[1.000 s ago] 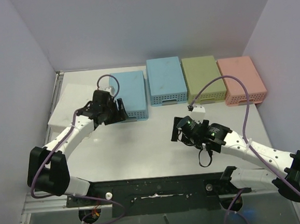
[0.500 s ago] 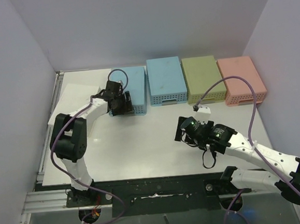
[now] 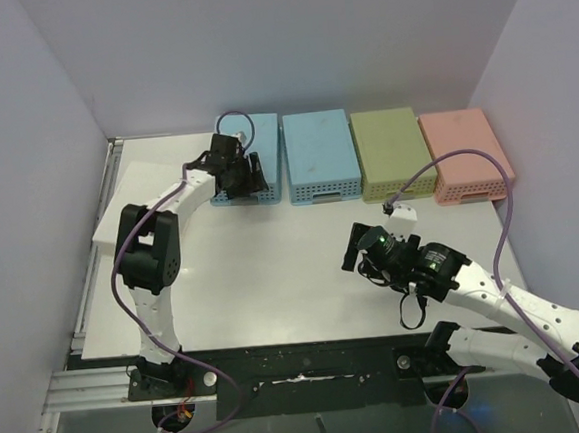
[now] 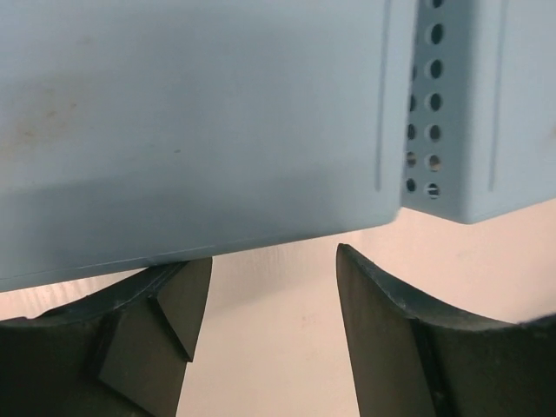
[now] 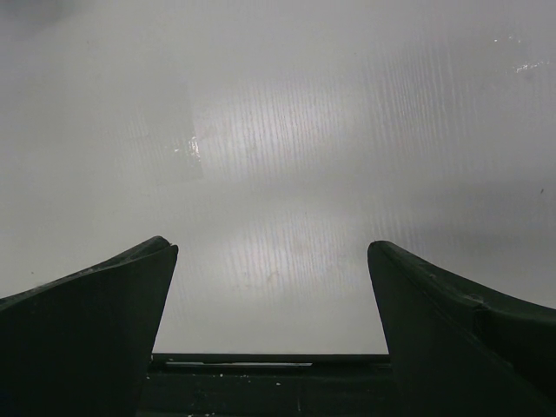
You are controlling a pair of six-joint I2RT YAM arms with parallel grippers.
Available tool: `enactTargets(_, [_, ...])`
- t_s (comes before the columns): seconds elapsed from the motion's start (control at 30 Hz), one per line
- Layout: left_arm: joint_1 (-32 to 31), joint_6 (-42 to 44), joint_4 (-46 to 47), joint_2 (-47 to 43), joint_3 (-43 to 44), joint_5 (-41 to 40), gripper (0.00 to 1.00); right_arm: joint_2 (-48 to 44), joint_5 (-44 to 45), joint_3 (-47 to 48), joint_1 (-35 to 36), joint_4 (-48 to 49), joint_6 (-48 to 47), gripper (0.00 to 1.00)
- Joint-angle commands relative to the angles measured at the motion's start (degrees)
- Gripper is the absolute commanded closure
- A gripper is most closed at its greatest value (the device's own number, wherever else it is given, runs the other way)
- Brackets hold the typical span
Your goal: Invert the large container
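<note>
Well, my left gripper was half open, pinching nothing, its tips right at the edge of the big blue box at the row's left end. The box could slip off my fingers and not flip. My right gripper hung wide open, empty.

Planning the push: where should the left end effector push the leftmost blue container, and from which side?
On the leftmost blue container, probably the perforated near wall, approached from the front-left, where the left end effector sits with jaws apart. That wall stands upright, and the second blue container crowds its right side.
</note>
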Motion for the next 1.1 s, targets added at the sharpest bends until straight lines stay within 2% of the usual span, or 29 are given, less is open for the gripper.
enactTargets(0.0, [-0.3, 2.2, 1.5, -0.3, 4.5, 6.6, 0.42, 1.5, 2.0, 1.1, -0.4, 1.4, 0.4, 0.01])
enactTargets(0.13, [-0.9, 3.6, 1.7, -2.7, 4.6, 11.9, 0.42, 2.4, 2.2, 1.6, -0.4, 2.0, -0.1, 0.01])
enactTargets(0.23, [-0.2, 3.9, 1.0, -5.3, 4.4, 10.5, 0.42, 2.4, 2.2, 1.5, -0.4, 2.2, -0.3, 0.01])
enactTargets(0.57, [13.2, -1.1, -2.1, -9.3, 1.5, 3.5, 0.39, 2.3, 2.1, 1.0, -0.5, 2.1, -0.8, 0.01])
enactTargets(0.73, [17.7, -2.2, 0.4, -11.3, -2.3, 3.7, 0.36, 2.2, 1.8, 0.8, -0.6, 2.2, -0.8, 0.01])
enactTargets(0.93, [21.3, -1.4, 2.4, -8.0, -1.5, 7.7, 0.34, 2.4, 1.7, 0.8, -0.6, 2.1, -1.1, 0.01])
enactTargets(1.07, [20.4, 0.2, 2.9, -4.1, 1.0, 13.3, 0.35, 2.8, 1.6, 0.9, -0.6, 2.2, -1.3, 0.01])
